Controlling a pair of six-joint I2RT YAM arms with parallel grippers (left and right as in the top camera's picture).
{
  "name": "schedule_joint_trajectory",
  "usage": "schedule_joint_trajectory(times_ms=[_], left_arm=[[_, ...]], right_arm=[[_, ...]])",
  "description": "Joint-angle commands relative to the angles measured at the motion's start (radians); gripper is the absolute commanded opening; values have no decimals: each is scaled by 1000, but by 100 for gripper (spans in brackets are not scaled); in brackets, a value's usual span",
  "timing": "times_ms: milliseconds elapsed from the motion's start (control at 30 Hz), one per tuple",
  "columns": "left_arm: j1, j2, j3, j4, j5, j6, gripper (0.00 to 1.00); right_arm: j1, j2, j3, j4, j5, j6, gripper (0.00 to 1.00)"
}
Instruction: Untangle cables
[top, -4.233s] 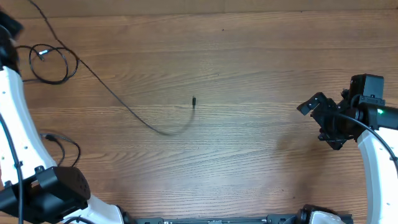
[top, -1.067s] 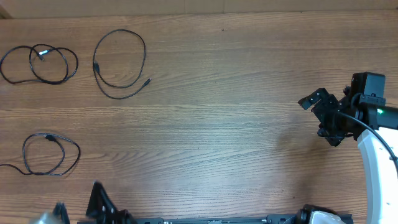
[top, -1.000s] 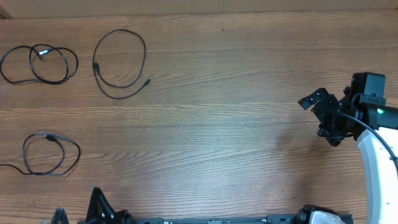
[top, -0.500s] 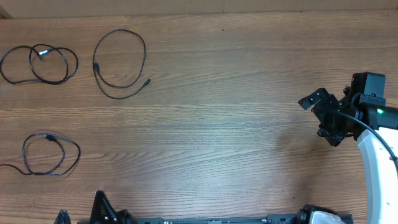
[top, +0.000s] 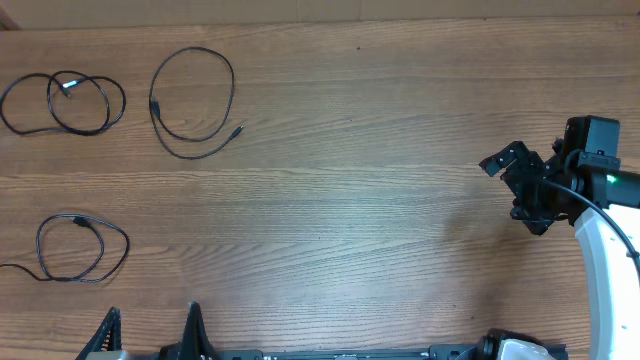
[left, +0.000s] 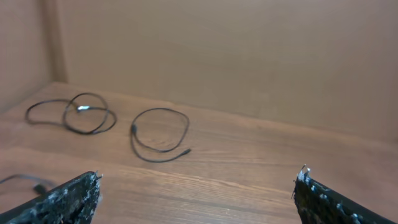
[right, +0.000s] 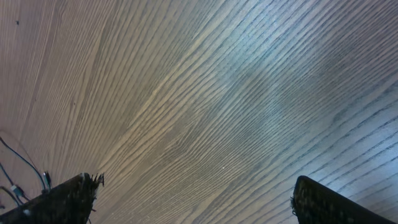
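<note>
Three thin black cables lie apart on the left of the wooden table. One is a double loop at the far left, one a single round loop to its right, and one a small loop nearer the front. The left wrist view shows the double loop and the single loop ahead, far from the fingers. My left gripper sits at the front edge, open and empty. My right gripper hovers open at the far right over bare wood, holding nothing.
A tan wall rises behind the table's far edge. The white right arm runs down the right side. A dark frame lines the front edge. Thin dark strands show at the lower left of the right wrist view.
The left arm has drawn back from the left side to the front edge, its fingertips shifting right there. The cable once stretched across the table now lies as a loop. Right arm still.
</note>
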Motion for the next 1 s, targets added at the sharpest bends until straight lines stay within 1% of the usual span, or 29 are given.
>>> schedule_joint_trajectory(times_ms=[0, 100, 333, 500, 700, 967], left_arm=[[-53, -10, -11, 0, -10, 72, 100], [-68, -10, -13, -7, -42, 72, 99], [-93, -10, -24, 48, 35, 69, 100], [-124, -11, -26, 54, 23, 70, 100], [-124, -17, -26, 66, 68, 69, 100], [-125, -17, -26, 55, 89, 66, 100]], right_arm=[[4, 3, 17, 6, -1, 2, 100], [4, 3, 17, 6, -1, 2, 100], [4, 3, 17, 6, 0, 2, 100], [4, 3, 17, 5, -1, 2, 100], [4, 3, 17, 6, -1, 2, 100], [4, 3, 17, 6, -1, 2, 100]])
